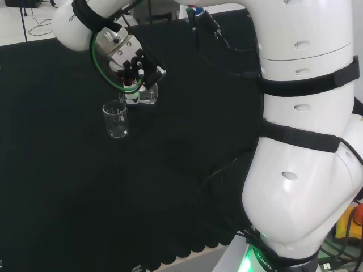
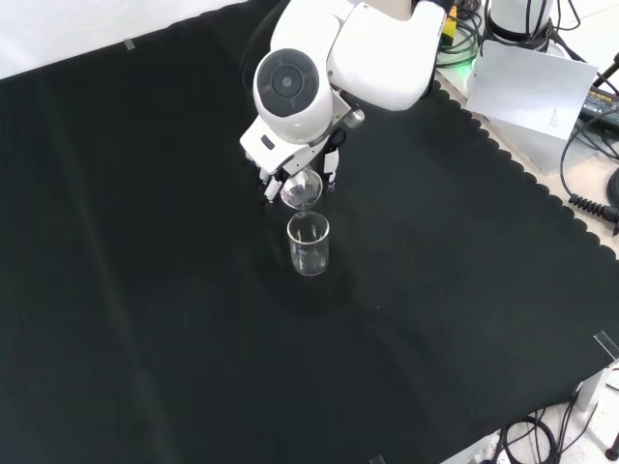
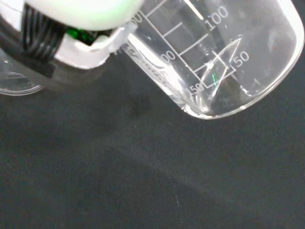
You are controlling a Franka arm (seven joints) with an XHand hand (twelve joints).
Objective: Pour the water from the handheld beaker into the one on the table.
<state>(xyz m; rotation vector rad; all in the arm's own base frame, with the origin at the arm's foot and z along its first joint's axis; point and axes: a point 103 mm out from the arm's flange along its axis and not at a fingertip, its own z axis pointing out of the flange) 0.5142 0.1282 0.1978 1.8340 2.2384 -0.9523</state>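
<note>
The black and white hand (image 1: 133, 71) holds a clear glass beaker with printed graduations (image 3: 209, 62), its fingers curled round it, tilted on its side above the black-clothed table (image 2: 145, 290). In the front view, a second clear glass beaker (image 2: 309, 244) stands upright just near of the tilted one.

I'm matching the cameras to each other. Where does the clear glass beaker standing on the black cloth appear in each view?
Head view: the clear glass beaker standing on the cloth is left of centre, just below-left of the hand.
Front view: it stands near the centre, directly below the tilted handheld beaker.
Wrist view: a curved clear rim at one edge may be it; I cannot tell.
Shared landmark: the handheld beaker.
</note>
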